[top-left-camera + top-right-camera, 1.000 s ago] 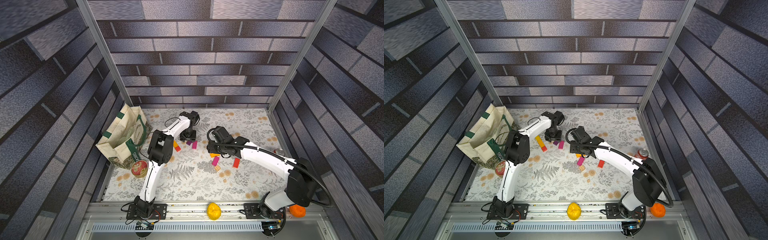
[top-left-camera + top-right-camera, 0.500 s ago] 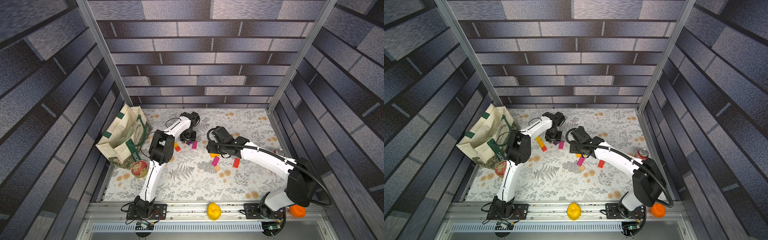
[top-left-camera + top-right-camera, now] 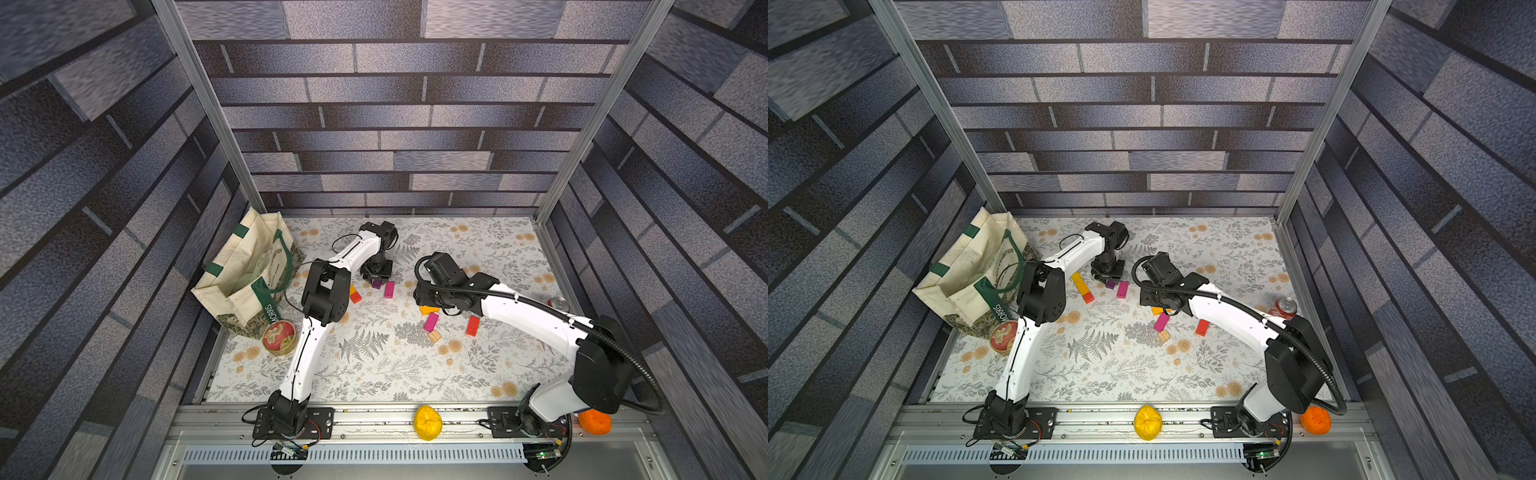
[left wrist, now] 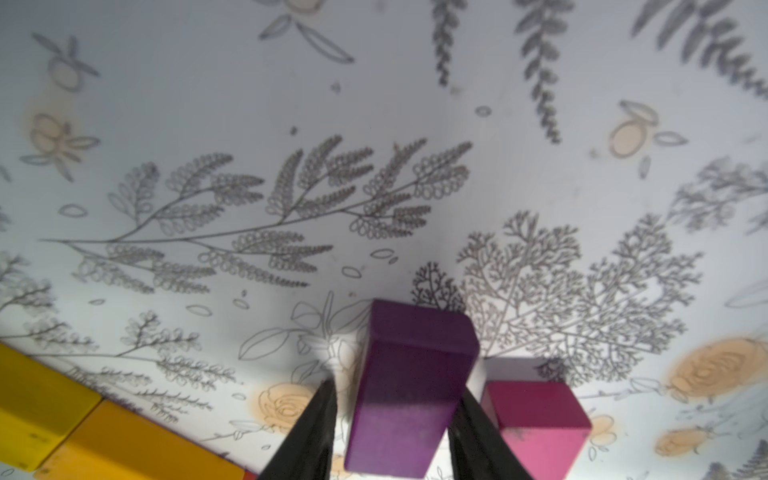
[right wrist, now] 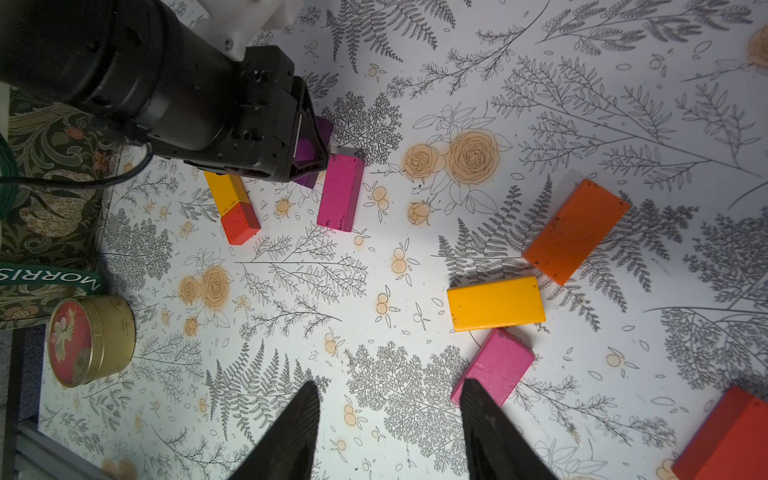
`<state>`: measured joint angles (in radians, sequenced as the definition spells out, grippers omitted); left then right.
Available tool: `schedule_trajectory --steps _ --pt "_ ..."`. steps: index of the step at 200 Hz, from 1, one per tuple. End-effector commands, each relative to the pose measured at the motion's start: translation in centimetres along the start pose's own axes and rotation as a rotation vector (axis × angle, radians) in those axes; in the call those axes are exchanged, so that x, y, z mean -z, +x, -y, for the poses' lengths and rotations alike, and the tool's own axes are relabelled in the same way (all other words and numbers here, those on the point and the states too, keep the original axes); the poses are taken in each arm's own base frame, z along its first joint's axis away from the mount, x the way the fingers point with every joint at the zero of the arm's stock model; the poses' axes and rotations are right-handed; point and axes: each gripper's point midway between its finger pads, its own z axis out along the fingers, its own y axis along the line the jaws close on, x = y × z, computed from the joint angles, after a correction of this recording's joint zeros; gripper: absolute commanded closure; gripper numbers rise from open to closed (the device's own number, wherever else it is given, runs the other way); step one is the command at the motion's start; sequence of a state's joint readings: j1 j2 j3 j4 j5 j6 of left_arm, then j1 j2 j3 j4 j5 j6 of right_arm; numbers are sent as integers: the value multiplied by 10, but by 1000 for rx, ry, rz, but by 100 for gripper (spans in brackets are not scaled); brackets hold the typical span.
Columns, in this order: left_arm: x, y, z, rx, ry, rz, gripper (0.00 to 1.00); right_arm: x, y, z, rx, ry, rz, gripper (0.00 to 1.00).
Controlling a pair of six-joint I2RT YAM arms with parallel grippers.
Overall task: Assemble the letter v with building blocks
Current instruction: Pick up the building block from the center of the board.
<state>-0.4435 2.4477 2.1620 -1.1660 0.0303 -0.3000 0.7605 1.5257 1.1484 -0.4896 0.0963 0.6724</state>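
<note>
My left gripper [image 4: 395,386] straddles the purple block [image 4: 411,374] on the floral table. One finger touches it, and a thin gap shows at the other. A magenta block [image 4: 536,415] lies right beside it, and a yellow-orange-red row [image 3: 1082,287] lies further left. My right gripper [image 5: 390,384] hovers open and empty, one fingertip next to another magenta block [image 5: 496,370]. Around that block lie a yellow-orange block [image 5: 496,303], an orange block [image 5: 575,230], a red block [image 3: 472,325] and a wood cube [image 3: 434,336]. No letter v shape shows.
A cream tote bag [image 3: 249,282] and a round tin [image 3: 279,337] stand at the table's left side. A red soda can [image 3: 1283,306] is by the right wall. A yellow lump [image 3: 428,422] and an orange lump [image 3: 595,422] sit on the front rail.
The left gripper's jaws have drawn in around the purple block. The right arm has stayed where it was.
</note>
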Motion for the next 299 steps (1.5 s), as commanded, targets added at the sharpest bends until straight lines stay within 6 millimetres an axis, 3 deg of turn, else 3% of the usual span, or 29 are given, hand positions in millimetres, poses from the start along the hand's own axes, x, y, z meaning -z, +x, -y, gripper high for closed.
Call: schedule_trajectory --steps 1,40,88,151,215,299 --pt "-7 7 -3 -48 -4 -53 65 -1 -1 2 -19 3 -4 44" --pt "4 4 -2 -94 17 -13 74 -1 -2 -1 -21 -10 -7 43" --pt "24 8 1 -218 69 41 77 0 -2 -4 -25 -28 -12 43" --pt "35 19 -15 -351 54 93 79 -4 0 -11 -27 -59 -30 43" --pt "33 20 -29 -431 37 68 78 -9 2 -15 -24 -77 -49 42" --pt "23 33 -25 -484 86 5 78 -11 3 -15 -24 -74 -56 41"
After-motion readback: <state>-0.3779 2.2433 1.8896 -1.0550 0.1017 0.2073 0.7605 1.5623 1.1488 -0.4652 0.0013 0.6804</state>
